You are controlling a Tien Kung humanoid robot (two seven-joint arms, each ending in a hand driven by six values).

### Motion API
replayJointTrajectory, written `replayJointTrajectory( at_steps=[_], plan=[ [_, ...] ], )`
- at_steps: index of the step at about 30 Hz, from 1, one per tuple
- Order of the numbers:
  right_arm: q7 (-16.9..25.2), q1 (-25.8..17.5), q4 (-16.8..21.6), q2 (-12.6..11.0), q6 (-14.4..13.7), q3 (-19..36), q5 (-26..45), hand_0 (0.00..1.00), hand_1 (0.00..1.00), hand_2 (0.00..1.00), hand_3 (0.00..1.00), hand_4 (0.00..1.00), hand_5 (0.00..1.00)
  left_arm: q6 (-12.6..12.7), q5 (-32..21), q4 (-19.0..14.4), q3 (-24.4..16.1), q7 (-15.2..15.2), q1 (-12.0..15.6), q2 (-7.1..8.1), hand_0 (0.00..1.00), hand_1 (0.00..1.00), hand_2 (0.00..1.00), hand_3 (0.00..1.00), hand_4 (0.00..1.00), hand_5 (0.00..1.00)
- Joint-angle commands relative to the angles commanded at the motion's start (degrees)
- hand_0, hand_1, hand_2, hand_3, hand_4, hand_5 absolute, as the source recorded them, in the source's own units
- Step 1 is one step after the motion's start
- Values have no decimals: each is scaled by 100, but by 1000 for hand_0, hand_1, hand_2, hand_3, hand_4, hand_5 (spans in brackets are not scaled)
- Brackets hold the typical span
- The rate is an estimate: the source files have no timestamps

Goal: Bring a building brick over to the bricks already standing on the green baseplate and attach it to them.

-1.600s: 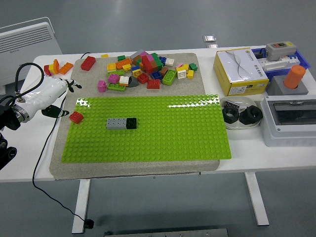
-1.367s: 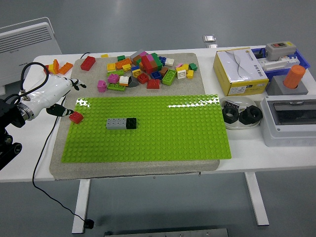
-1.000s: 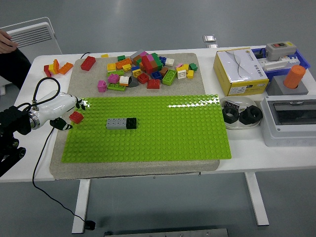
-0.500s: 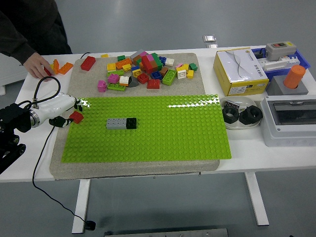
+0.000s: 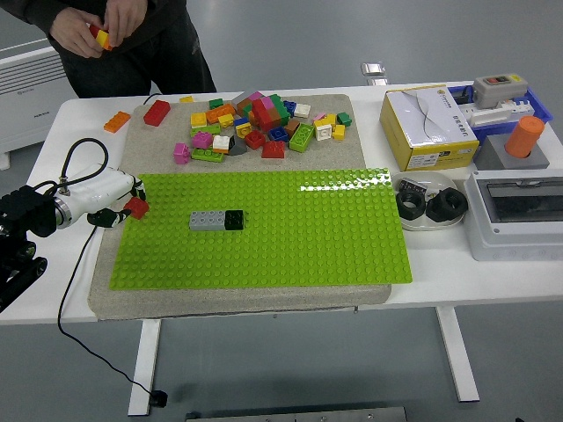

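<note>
A grey brick (image 5: 206, 220) and a black brick (image 5: 234, 219) stand joined on the left part of the green baseplate (image 5: 308, 237). A small red brick (image 5: 136, 207) sits at the plate's left edge. My left hand (image 5: 121, 200), white with dark fingertips, comes in from the left. Its fingers hold the red brick from the far side and its thumb presses from the near side. The brick still touches the plate's edge. My right arm is out of view.
A pile of loose bricks (image 5: 255, 123) lies behind the plate, with a red brick (image 5: 157, 112) and an orange one (image 5: 115, 121) to its left. A person (image 5: 101, 35) at the far left holds small bricks. A yellow box (image 5: 428, 127), black rings (image 5: 431, 204) and a grey case (image 5: 515, 215) stand right.
My left hand came down to the red brick and closed around it. A person reached in at the far left, took bricks from the table corner and now holds them up.
</note>
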Motion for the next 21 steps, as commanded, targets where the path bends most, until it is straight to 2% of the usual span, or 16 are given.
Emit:
replayJointTrajectory(
  at_steps=[4,5,7,21],
  plan=[
    [-3,-1,0,1,0,5,-8,704,628,768,899,927,998,-145,-4,-28,-2,33,-8,9,37,92,659,659,603,2],
    [-4,-4,0,2,0,3,-6,703,629,767,899,927,998,-197,-14,-41,-2,40,-9,14,45,97,726,745,636,2],
    [-5,-9,0,2,0,4,-8,703,629,767,899,927,998,-258,-22,-70,-3,50,-15,23,45,97,726,745,636,2],
    [-13,-41,0,4,-3,6,-11,703,628,768,897,928,998,-304,-75,-159,13,63,-48,32,49,102,740,762,654,2]
  ],
)
